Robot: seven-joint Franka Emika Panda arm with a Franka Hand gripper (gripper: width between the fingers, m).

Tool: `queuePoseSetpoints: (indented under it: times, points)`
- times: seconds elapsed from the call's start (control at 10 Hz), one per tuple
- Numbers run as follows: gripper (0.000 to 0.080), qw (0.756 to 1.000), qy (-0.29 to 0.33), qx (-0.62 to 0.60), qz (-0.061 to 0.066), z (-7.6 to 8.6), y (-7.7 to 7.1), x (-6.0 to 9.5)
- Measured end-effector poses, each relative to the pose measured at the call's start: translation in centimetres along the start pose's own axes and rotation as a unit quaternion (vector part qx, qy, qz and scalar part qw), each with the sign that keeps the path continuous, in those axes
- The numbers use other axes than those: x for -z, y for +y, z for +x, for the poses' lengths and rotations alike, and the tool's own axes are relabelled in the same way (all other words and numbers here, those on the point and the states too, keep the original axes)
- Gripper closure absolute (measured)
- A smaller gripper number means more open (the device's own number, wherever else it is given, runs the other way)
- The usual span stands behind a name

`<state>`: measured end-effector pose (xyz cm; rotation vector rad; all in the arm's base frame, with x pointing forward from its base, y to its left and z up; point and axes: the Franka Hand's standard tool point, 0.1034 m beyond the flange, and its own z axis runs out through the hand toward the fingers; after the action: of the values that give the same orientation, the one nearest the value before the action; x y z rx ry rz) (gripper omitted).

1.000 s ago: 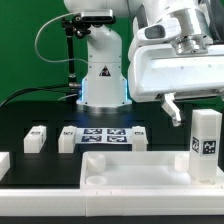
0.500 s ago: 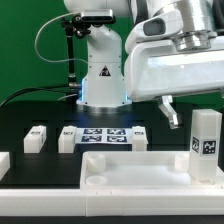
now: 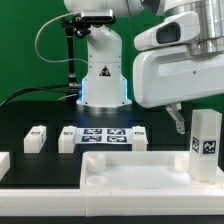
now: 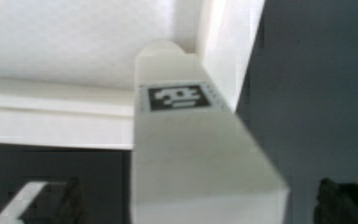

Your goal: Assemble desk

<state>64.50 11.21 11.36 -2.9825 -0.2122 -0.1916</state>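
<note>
The desk panel [image 3: 120, 172] lies flat at the front, white and rimmed. One white leg [image 3: 205, 143] stands upright at its corner on the exterior view's right, tag facing front. My gripper [image 3: 178, 120] hangs just above and behind that leg; one finger [image 3: 175, 117] shows. In the wrist view the leg [image 4: 194, 150] runs up the middle with its tag [image 4: 179, 96], and my gripper [image 4: 194, 205] is open, with a dark finger [image 4: 39, 200] on each side and a gap to the leg.
The marker board [image 3: 103, 137] lies behind the panel. Loose white legs lie beside it [image 3: 36, 138], [image 3: 67, 139], [image 3: 140, 133]. Another white part [image 3: 4, 165] lies at the far left. The robot base [image 3: 100, 75] stands at the back.
The arm has shifted toward the exterior view's right and the finger has come slightly lower, closer to the upright leg. The parts have not moved.
</note>
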Motion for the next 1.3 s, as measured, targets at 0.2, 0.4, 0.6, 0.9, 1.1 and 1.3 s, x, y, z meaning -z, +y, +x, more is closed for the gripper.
queuePoseSetpoints:
  times: [0.2,0.4,0.6,0.9,1.1,1.3]
  points:
    - [0.0279,1.0,0.0,-0.006,0.001,-0.1,-0.1,-0.1]
    - [0.0412,0.997,0.0,-0.078,0.004,-0.1,-0.2,-0.1]
    - [0.0493,0.988,0.001,-0.152,0.001,-0.1,0.5,-0.1]
    - [0.0493,0.931,0.038,-0.362,0.003,-0.1,1.3,0.0]
    - [0.0493,0.87,0.036,-0.491,0.017,-0.2,1.8,0.0]
    - [0.0491,0.814,0.026,-0.579,0.037,-0.6,2.0,0.0]
